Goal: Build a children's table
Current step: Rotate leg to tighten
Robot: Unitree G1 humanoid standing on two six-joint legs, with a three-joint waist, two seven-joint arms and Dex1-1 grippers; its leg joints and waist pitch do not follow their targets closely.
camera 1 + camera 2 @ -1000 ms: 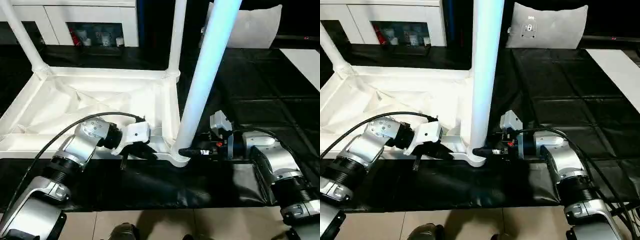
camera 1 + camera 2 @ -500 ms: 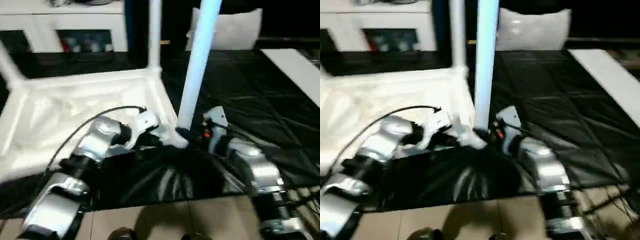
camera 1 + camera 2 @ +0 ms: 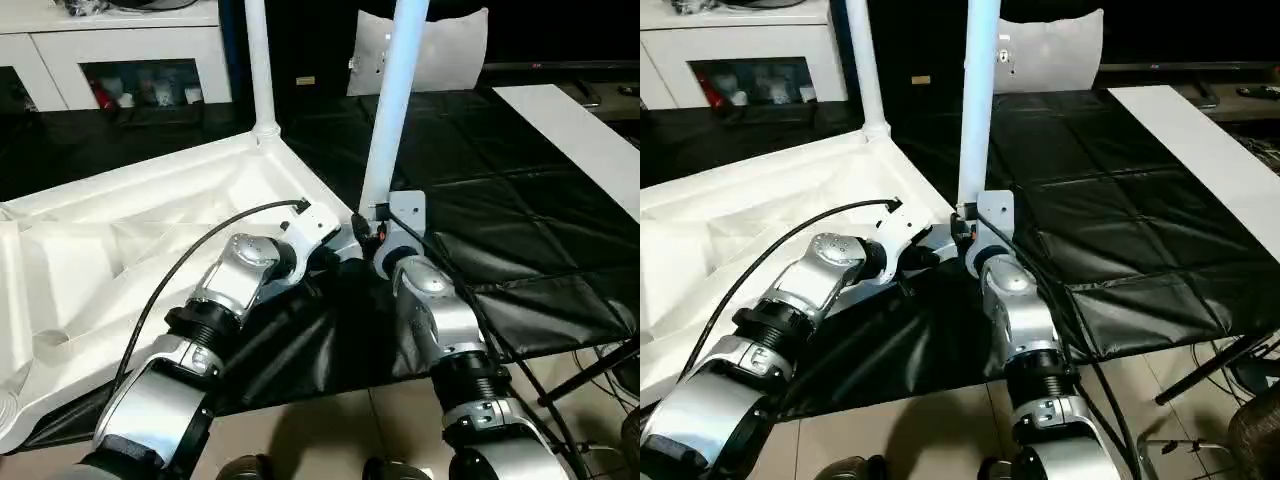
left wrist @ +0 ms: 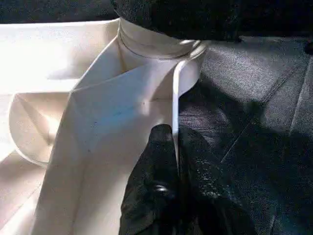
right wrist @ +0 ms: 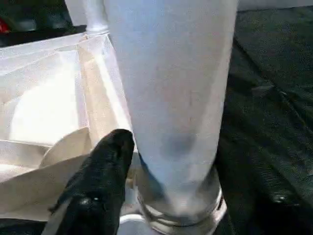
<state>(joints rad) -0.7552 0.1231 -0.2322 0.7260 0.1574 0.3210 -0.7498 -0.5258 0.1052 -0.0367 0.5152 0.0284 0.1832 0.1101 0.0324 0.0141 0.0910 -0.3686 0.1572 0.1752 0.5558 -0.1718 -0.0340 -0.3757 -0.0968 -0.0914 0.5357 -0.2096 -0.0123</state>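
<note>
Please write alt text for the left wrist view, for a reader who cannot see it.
The left gripper has its two black fingers shut on the thin white edge wall of the upturned table top, near a round corner socket. Black mat lies beside the table top.

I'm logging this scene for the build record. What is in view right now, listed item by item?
Table top: one, white, upside down on the workbench, ribbed underside up.
Near leg: one, white, upright in the corner socket by the grippers.
Far leg: one, white, upright in the far corner socket.
Workbench mat: one, black, under the table top and off to the right.
Cabinet: one, white, at the back left.
Cushion: one, white, at the back behind the near leg.
White board: one, on the mat's right edge.
Left gripper: black fingers shut on the table top's rim wall.
Right gripper: at the base of the near leg.
</note>
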